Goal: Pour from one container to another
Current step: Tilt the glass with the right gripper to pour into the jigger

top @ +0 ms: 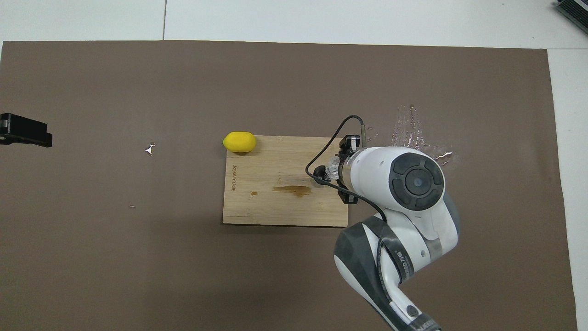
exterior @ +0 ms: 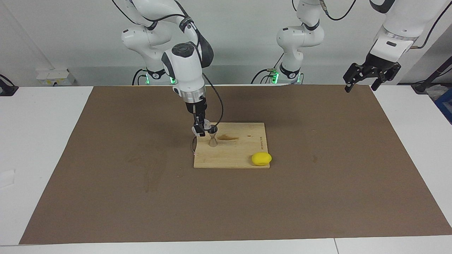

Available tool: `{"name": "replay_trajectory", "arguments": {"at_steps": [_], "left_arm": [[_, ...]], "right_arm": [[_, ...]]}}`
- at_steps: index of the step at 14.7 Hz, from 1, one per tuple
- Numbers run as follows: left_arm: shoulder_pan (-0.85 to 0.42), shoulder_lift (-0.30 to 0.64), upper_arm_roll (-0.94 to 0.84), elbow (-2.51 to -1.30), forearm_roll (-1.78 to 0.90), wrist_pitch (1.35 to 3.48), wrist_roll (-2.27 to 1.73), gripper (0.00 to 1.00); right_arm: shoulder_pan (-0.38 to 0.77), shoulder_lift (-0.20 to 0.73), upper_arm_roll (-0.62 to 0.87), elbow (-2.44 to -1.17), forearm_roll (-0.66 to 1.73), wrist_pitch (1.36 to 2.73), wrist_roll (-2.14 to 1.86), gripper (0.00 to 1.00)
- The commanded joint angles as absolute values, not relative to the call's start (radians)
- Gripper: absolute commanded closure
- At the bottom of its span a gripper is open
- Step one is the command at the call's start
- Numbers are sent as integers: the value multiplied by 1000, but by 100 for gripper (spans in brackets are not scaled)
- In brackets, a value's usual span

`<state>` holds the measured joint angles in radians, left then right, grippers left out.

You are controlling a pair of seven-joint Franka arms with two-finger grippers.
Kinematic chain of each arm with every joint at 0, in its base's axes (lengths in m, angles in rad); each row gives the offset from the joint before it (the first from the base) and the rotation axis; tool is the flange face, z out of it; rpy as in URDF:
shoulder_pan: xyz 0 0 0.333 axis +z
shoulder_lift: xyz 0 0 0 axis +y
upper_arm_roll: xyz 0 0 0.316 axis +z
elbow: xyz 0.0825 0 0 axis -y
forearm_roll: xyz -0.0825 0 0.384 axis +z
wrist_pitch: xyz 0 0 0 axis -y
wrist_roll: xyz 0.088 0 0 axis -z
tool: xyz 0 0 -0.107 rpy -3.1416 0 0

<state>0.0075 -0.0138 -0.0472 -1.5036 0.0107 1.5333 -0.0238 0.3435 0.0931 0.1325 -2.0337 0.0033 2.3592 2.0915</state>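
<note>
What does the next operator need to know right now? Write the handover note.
Right hand: shut on the glass tumbler, held tipped over the jigger.
Left hand: open, empty, waiting raised over the mat's corner at its own end of the table.
Jigger: upright on the wooden board, at the board's edge toward the right arm's end. A lemon lies at the board's corner toward the left arm's end, farther from the robots; a brown stain marks the board beside the jigger.
Done: tumbler picked up, brought over the jigger.
Left: finish the pour, set the tumbler down. Whether liquid is flowing cannot be seen.
</note>
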Motion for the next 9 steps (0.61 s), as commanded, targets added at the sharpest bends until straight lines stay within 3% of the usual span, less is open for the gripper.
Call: {"name": "replay_trajectory", "arguments": {"at_steps": [1, 5, 9], "left_arm": [[3, -43, -44, -1542, 26, 1557, -34, 0], [6, -43, -44, -1542, 26, 1557, -35, 0], [6, -43, -44, -1542, 26, 1559, -35, 0]], "right_arm": [[321, 91, 141, -2031, 70, 2352, 2053, 100], [256, 92, 141, -2033, 240, 2339, 1939, 100], [119, 97, 141, -2039, 476, 2277, 1720, 100]]}}
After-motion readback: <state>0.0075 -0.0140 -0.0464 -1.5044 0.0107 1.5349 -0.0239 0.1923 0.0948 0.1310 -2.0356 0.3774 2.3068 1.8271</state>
